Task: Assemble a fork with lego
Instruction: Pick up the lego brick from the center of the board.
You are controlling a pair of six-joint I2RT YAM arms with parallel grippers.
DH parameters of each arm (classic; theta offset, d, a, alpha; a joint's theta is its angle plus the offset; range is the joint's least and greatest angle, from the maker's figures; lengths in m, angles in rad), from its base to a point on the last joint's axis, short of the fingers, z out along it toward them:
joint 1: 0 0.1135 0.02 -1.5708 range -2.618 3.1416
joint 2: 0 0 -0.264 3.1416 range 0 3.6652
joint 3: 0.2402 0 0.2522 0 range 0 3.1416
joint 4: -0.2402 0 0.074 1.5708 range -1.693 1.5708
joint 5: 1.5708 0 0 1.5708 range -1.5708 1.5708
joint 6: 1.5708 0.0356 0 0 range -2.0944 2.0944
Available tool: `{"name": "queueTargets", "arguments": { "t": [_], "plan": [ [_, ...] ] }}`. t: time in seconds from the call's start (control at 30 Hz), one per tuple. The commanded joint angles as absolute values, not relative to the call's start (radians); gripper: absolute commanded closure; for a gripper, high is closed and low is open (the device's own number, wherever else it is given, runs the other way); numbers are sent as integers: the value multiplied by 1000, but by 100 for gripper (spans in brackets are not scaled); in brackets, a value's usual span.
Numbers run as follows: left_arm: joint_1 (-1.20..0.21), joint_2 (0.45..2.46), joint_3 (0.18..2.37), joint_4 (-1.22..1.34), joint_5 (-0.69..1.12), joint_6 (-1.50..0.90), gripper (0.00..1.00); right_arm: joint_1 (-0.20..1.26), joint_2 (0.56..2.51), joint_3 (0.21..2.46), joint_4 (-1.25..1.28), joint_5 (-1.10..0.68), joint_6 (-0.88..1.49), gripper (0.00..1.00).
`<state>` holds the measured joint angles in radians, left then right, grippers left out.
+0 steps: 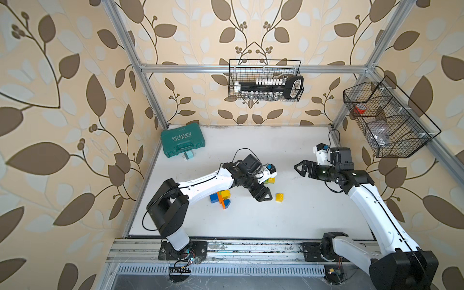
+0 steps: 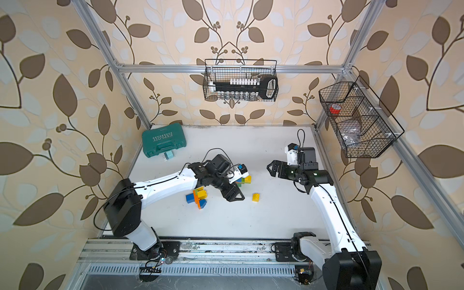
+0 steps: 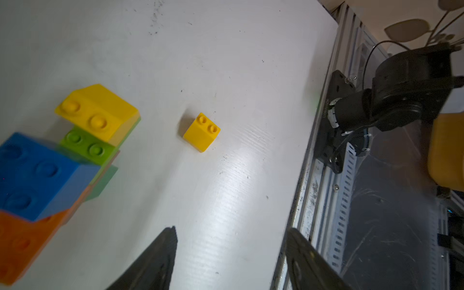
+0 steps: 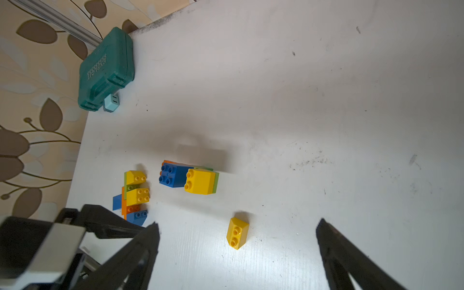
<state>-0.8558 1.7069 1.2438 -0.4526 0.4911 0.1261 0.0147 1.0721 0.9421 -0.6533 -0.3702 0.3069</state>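
Lego in three lots on the white table [image 1: 313,216]. Nearest the left arm's base, a long cluster [image 1: 222,198] of orange, blue, yellow and green bricks, plain in both top views. Farther back, tucked under the left wrist and half hidden there, a small cluster [image 4: 188,178]: blue square brick, yellow sloped brick, green and orange behind. Blurred at the edge of the left wrist view, so pressed together or merely touching, hard to say. Out toward the middle, a lone yellow brick [image 1: 280,197] with two studs showing, well apart from both clusters. Left gripper [image 1: 265,198] over the table between the long cluster and the lone yellow brick, jaws parted, nothing between them, touching no brick. Right gripper [image 1: 299,167] up off the table and well apart from all the lego, pointing toward the left arm, jaws spread wide and empty. Lone yellow brick framed between its fingers in the right wrist view, yet lying on the table beyond. In the far left corner, a closed teal tool case [image 1: 182,141], a small pale blue plug [image 1: 187,156] just beside it. On the walls, a wire basket [image 1: 266,80] at the back and a second wire basket [image 1: 391,120] at the right.
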Motion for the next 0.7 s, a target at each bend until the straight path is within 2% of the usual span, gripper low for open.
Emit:
{"name": "queueTargets", "arguments": {
  "t": [0.0, 0.37, 0.5, 0.67],
  "plan": [
    [-907, 1802, 1327, -468, 357, 227, 30, -18, 1044, 898, -647, -427, 383, 1],
    [-973, 1956, 1426, -388, 243, 397, 30, -52, 1043, 812, -579, -528, 410, 1],
    [-973, 1994, 1459, -387, 264, 459, 28, -52, 1035, 803, -571, -528, 409, 1],
    [-971, 2073, 1547, -455, 307, 510, 32, -51, 1015, 804, -590, -489, 403, 1]
  ]
}}
